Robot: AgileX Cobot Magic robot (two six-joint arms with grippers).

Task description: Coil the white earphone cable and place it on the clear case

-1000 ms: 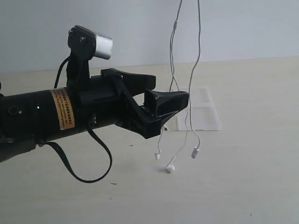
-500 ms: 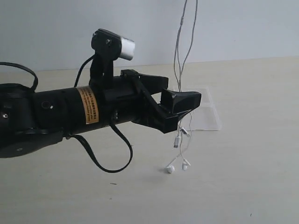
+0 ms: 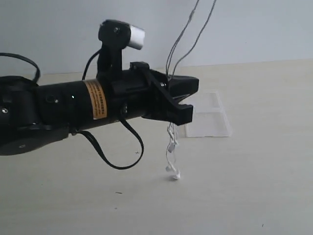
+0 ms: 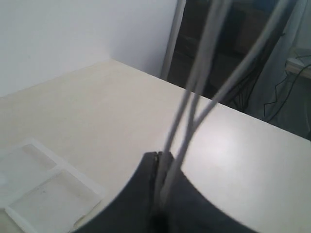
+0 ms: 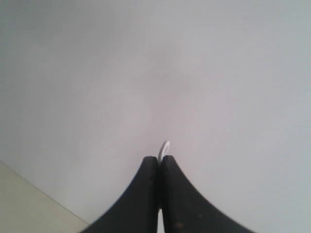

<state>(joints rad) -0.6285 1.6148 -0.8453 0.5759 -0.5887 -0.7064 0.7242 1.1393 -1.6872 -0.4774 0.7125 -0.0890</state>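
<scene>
The left tool [image 3: 190, 100] is clamped on the white earphone cable [image 3: 171, 144], whose long axis runs near vertical. Its strands rise up-right out of view, and the slack hangs limp below with the earbuds [image 3: 173, 172] at the counter [image 3: 254, 186]. Thin, light and floppy, it probably wants pinching mid-length, several strands together. The clear case [image 3: 208, 120] lies flat just to the right. The right tool [image 5: 159, 162] is pinched together on a white cable end.
</scene>
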